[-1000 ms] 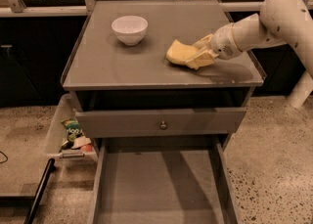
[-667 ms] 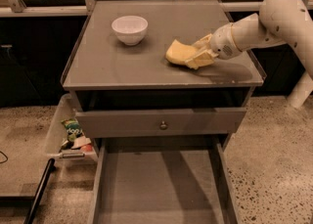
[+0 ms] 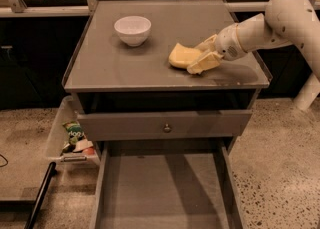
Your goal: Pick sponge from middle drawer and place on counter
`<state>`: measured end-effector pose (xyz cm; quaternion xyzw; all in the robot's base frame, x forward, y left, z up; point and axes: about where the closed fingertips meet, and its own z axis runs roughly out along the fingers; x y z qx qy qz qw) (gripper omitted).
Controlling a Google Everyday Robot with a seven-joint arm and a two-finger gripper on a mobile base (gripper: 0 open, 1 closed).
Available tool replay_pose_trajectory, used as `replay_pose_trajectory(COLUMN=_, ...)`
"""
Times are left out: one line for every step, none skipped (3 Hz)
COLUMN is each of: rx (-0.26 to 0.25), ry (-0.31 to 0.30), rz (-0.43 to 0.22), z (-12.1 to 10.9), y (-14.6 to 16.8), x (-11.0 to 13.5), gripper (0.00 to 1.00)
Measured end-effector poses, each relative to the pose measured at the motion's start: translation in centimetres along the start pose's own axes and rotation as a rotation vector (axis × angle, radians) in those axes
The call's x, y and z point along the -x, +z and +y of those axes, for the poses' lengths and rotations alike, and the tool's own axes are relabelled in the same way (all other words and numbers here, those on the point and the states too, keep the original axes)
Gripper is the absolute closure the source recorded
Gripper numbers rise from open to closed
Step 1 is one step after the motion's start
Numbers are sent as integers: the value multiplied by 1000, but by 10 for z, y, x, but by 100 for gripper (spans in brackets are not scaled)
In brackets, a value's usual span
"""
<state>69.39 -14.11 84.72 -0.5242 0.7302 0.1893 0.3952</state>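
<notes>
While sponge (image 3: 179, 55) rests on counter (image 3: 125, 70), your gripper (image 3: 196, 59) is releasing it: placing step; next, you withdraw.

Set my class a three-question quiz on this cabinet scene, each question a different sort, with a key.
1. True or false: the sponge lies in the open middle drawer.
2. What stands on the counter with the sponge? A) white bowl B) mug C) plate
3. Fill in: the gripper is over the counter, right at the ____.
Key: 1 false; 2 A; 3 sponge.
</notes>
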Motion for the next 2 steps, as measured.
replay_pose_trajectory(rx=0, ry=0, rz=0, z=0, y=0, x=0, gripper=0)
replay_pose_trajectory(rx=0, ry=0, rz=0, z=0, y=0, x=0, gripper=0)
